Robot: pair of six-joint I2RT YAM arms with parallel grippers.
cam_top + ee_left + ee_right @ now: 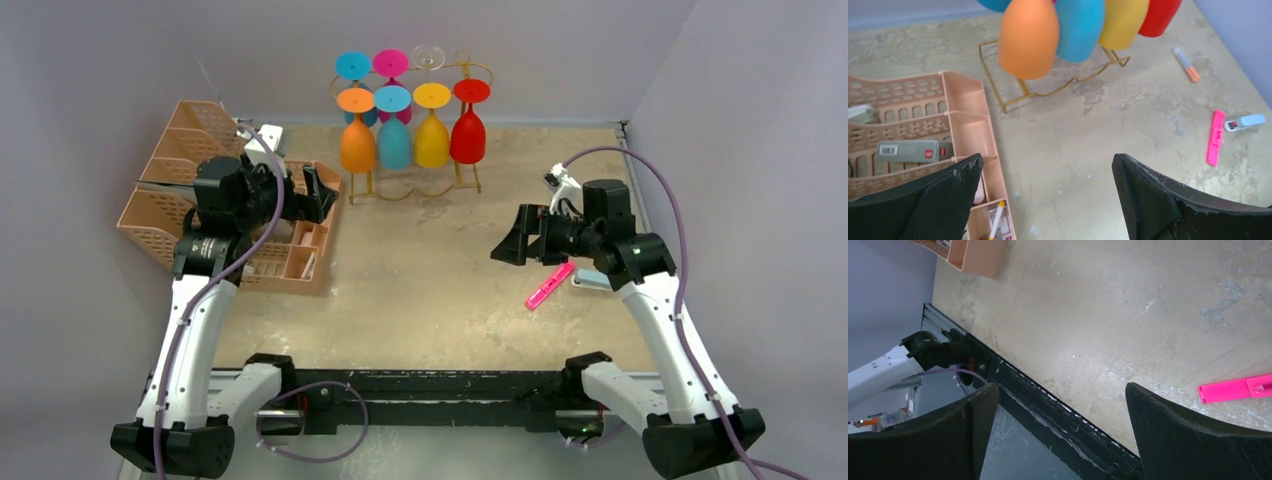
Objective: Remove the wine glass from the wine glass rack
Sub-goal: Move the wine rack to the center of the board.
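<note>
The gold wire wine glass rack (pixel 412 192) stands at the back middle of the table. Several wine glasses hang upside down from it: orange (pixel 357 145), blue (pixel 394 140), yellow (pixel 431 138) and red (pixel 467 135) in front, more behind. My left gripper (pixel 318 195) is open, just left of the rack and short of the orange glass (pixel 1028 37). Its wrist view shows the rack's lower rail (pixel 1048 94) ahead and nothing between the fingers. My right gripper (pixel 512 245) is open and empty, out over the table to the rack's front right, facing left.
Peach mesh file trays (pixel 150 235) with small items sit at the left under my left arm. A pink box cutter and a blue-capped item (pixel 590 280) lie by my right arm. An orange-tipped marker (pixel 1186 64) lies right of the rack.
</note>
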